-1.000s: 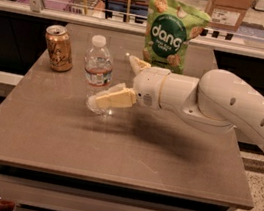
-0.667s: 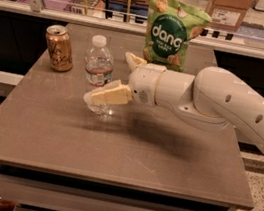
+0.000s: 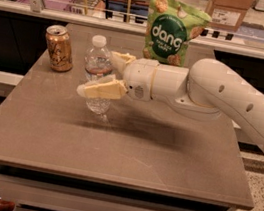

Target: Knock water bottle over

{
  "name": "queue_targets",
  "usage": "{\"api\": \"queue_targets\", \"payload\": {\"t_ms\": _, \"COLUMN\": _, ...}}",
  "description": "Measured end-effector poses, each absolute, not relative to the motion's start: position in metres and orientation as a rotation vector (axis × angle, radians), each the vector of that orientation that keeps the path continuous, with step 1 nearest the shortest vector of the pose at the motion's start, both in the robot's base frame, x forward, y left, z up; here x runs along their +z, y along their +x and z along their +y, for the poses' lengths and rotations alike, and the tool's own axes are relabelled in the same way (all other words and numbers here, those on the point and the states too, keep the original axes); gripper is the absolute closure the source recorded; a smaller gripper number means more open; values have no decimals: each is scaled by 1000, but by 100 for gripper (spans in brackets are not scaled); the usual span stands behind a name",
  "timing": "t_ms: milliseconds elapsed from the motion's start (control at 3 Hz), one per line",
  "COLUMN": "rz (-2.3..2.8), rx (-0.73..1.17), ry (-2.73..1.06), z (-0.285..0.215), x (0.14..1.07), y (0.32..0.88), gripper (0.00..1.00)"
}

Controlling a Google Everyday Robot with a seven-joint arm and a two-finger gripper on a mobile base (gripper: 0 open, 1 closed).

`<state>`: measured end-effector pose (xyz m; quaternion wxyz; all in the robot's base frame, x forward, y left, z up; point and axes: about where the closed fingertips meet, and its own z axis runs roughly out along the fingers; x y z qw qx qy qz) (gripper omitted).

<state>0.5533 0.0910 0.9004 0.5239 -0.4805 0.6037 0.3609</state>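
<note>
The water bottle (image 3: 98, 60) is a small clear ribbed bottle with a white cap, standing upright at the back left of the brown table (image 3: 115, 145). My gripper (image 3: 97, 72) is open and reaches in from the right at the bottle. One cream finger (image 3: 101, 90) crosses in front of the bottle's lower half. The other finger (image 3: 123, 58) sits just right of the bottle's shoulder. The bottle's base shows below the near finger.
A gold drink can (image 3: 59, 48) stands left of the bottle near the table's left edge. A green "dang" snack bag (image 3: 172, 29) stands upright at the back middle. My white arm (image 3: 225, 96) spans the right side. Shelving and boxes lie behind the table.
My gripper has moved left toward the bottle, so the near finger now overlaps its lower half. The bottle still stands upright in the same place.
</note>
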Motion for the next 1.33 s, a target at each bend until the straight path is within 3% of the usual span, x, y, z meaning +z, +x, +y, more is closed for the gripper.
{"api": "queue_targets", "payload": {"t_ms": 1000, "rz": 1428, "rx": 886, "ry": -1178, "z": 99, "x": 903, "y": 544, "gripper": 87}}
{"api": "queue_targets", "payload": {"t_ms": 1333, "rz": 1426, "rx": 888, "ry": -1182, "z": 101, "x": 904, "y": 543, "gripper": 100}}
